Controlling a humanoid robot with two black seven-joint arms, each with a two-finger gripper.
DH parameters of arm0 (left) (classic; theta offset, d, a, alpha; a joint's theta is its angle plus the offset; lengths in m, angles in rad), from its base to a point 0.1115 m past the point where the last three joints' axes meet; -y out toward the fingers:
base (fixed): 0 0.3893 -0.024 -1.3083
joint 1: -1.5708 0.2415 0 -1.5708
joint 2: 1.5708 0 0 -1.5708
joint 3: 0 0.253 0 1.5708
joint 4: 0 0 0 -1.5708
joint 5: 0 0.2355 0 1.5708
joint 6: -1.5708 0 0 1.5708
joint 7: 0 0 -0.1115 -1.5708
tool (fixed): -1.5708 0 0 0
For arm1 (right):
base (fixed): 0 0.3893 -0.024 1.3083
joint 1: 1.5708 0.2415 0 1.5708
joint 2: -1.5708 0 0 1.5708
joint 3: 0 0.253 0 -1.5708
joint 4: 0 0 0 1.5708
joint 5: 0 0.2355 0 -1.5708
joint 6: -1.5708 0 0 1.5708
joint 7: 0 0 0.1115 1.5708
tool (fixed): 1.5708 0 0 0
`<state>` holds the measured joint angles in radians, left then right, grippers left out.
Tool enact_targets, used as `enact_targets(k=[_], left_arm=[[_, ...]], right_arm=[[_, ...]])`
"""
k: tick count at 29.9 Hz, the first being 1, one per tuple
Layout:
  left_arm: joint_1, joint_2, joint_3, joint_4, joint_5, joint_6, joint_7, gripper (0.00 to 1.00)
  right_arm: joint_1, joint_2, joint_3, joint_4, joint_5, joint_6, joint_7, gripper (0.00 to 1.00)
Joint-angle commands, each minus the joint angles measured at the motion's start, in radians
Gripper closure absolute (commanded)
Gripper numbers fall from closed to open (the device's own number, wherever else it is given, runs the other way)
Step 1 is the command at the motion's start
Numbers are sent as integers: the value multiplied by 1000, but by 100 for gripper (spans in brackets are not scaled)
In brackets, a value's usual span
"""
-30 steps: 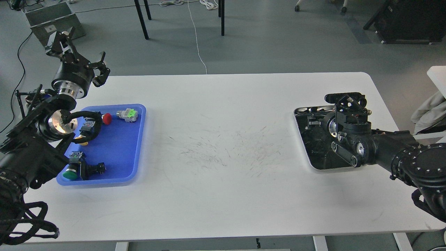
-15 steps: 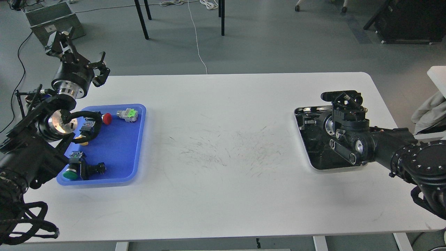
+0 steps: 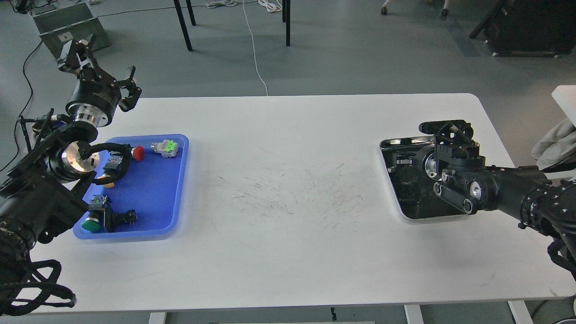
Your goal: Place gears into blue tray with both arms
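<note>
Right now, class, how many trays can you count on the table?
2. The blue tray sits at the table's left side; the steel tray sits at the right side, under the right arm.

On the white desk (image 3: 288, 189), a shallow blue plastic tray (image 3: 155, 193) at the left holds red-capped (image 3: 138, 153) and green-capped push-button switches (image 3: 91, 225). The left gripper (image 3: 96, 65) hangs splayed beyond its far edge. The right gripper (image 3: 402, 162) dips into the shiny steel tray (image 3: 389, 143), fingers indistinct.
</note>
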<state>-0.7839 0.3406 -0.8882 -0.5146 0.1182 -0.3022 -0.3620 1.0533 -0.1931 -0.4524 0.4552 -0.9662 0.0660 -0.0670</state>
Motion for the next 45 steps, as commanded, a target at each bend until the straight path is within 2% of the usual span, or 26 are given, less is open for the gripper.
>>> enact_targets(k=[1,5,8,12,14,17,23,32,35,39,45], left_arm=[[0,0,0,-1,0,0,0,2],[0,-2,0,-1,0,0,0,2],[0,-2,0,-1,0,0,0,2],[0,0,0,-1,0,0,0,2],[0,0,0,1,0,0,0,2],[0,0,0,-1,0,0,0,2],[0,0,0,-1,0,0,0,2],[0,0,0,-1,0,0,0,2],[-1,0,0,-1,0,1,0,2],[-5,0,0,-1,0,3,0,2],[-6,5,0,-1,0,5,2,2]], right_arm=[[2,-12,0,4,0,0,0,36],[2,-20,1,14,0,0,0,37],[2,-20,1,14,-2,0,0,41],[1,-19,1,11,-2,0,0,58],[1,-19,1,5,-3,-2,-2,62],[-1,-19,1,8,-2,-2,-2,81],[-3,-22,1,10,-3,-2,-2,98],[76,-29,14,36,3,-5,-13,98],[166,-77,18,136,4,-5,-23,98],[264,-101,21,256,7,-11,-60,98],[367,-85,115,358,61,-15,-50,98]])
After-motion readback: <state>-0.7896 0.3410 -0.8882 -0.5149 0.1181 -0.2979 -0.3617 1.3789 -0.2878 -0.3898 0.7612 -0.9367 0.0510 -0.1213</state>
